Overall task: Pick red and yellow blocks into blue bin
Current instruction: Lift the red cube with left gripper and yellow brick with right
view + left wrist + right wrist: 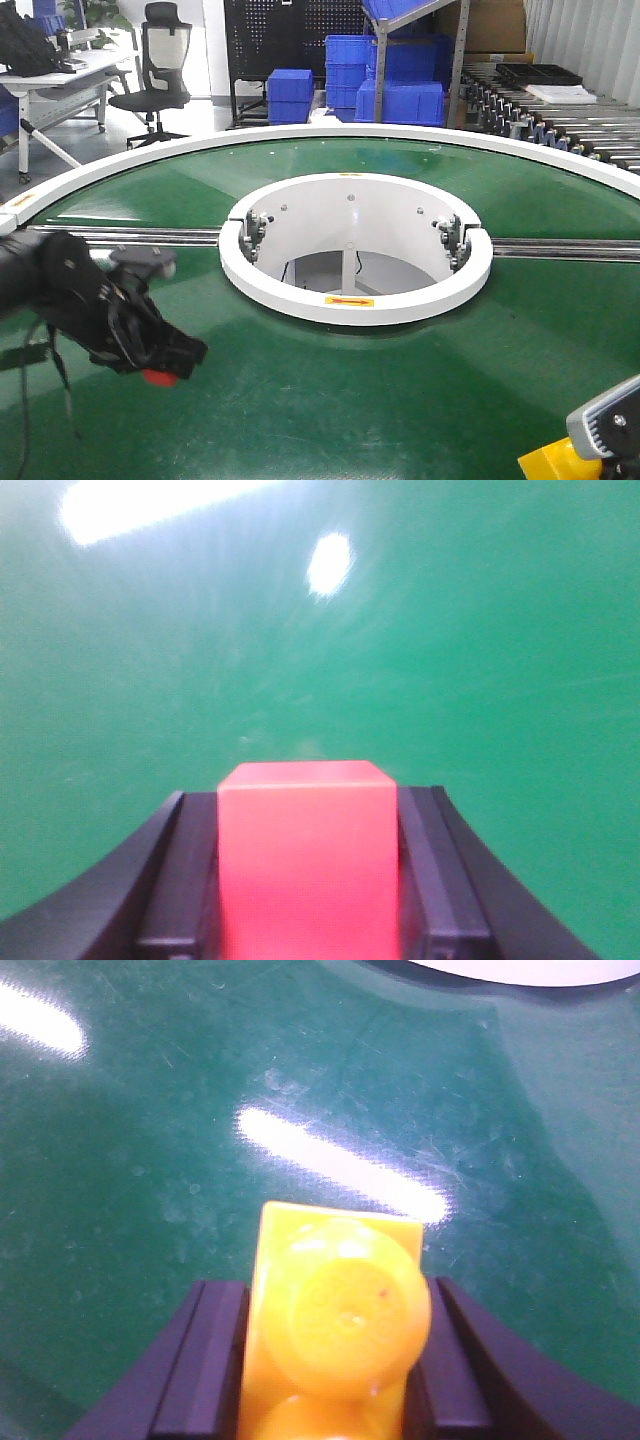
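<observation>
**Q:** Entry one, your left gripper?
**A:** Its black fingers press against both sides of the red cube, so it is clamped on it. In the front view the cube shows as a red corner under the gripper, near left, over the green belt. It is held clear of the belt.

**Q:** Entry two, your right gripper?
**A:** It is closed on the yellow brick, one finger on each side, with a round stud facing the wrist camera. The front view puts the brick at the near right corner, partly cut off by the frame edge.

**Q:** Entry three, markings?
**A:** There is one yellow label with a red arrow on the near face of the white ring at the belt's centre. The print is too small for you to read.

**Q:** Entry four, surroundings?
**A:** A metal rail runs left and right from the ring. The ring lies between your grippers and the far side of the belt. Beyond the belt are stacked blue crates, a black pegboard and an office chair at far left. At far right a roller conveyor carries a black tray. All of these are well apart from both grippers.
</observation>
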